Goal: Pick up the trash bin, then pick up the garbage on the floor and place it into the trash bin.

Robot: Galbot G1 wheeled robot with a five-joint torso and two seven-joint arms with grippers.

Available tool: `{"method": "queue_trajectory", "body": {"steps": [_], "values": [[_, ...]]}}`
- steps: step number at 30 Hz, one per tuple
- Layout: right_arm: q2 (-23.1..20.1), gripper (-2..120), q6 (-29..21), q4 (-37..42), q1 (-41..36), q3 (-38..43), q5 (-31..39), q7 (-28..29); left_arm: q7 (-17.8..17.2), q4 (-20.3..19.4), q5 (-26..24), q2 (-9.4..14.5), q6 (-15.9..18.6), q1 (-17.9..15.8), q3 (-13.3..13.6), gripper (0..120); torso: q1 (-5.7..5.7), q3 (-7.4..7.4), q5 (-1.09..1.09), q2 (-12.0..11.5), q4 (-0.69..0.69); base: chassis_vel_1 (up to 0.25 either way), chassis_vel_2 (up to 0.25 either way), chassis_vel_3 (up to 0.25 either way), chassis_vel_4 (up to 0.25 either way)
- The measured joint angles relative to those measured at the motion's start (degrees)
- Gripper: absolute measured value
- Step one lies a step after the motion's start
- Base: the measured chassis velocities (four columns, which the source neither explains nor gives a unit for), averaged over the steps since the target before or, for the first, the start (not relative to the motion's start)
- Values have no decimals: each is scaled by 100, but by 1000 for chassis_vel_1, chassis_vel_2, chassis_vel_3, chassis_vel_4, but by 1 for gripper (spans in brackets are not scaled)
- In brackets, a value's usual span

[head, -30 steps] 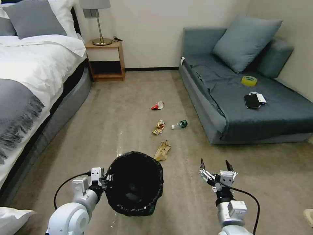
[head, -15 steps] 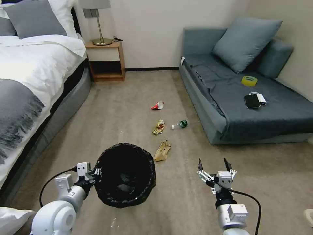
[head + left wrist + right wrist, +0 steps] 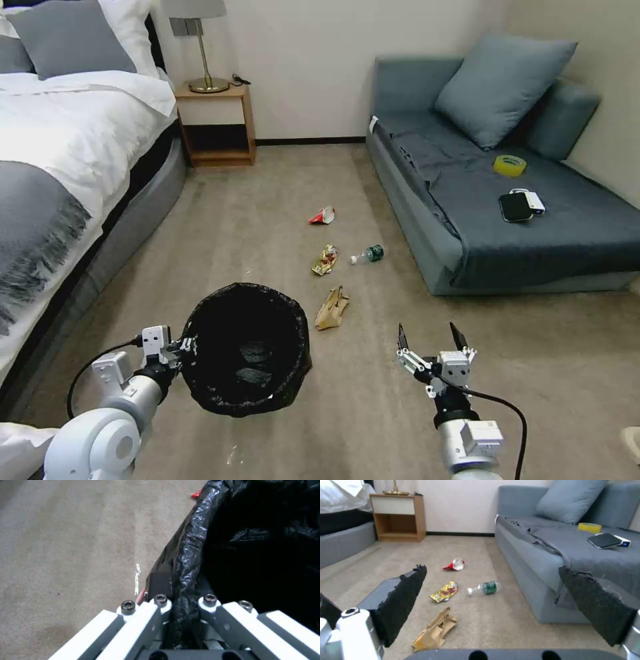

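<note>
My left gripper (image 3: 185,347) is shut on the rim of the trash bin (image 3: 244,347), a round bin lined with glossy black plastic, held above the carpet at lower left. The left wrist view shows the bag's rim (image 3: 186,562) pinched between the left gripper (image 3: 183,605) fingers. My right gripper (image 3: 429,337) hangs open at lower right, nothing between its fingers. The garbage lies on the carpet ahead: a tan paper bag (image 3: 331,308) (image 3: 435,630), a gold-brown wrapper (image 3: 325,259) (image 3: 445,591), a clear bottle with green label (image 3: 369,254) (image 3: 485,588) and a red-white wrapper (image 3: 323,215) (image 3: 455,564).
A grey sofa (image 3: 480,220) along the right carries a yellow tape roll (image 3: 509,165) and a black phone (image 3: 515,206). A bed (image 3: 60,167) runs down the left, with a wooden nightstand (image 3: 217,123) against the far wall. Open carpet lies between them.
My left arm has drawn the trash bin left and slightly up in the head view, away from the tan paper bag. The right gripper has shifted a little left, still open.
</note>
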Motion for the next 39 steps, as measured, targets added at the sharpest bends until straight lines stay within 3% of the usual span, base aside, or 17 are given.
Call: {"method": "queue_trajectory", "body": {"steps": [18,39], "values": [[-10,100,154,-132,21,-7,20,-62,2,94,-21,-43,-55,-68,-162,4,0,0,0,0,0,-12,11,12,-16],[43,100,232,-251,46,-93,-32,-83,110,112,56,73,-157,-143,-379,4,0,0,-1,0,0,-107,115,111,-111]]}}
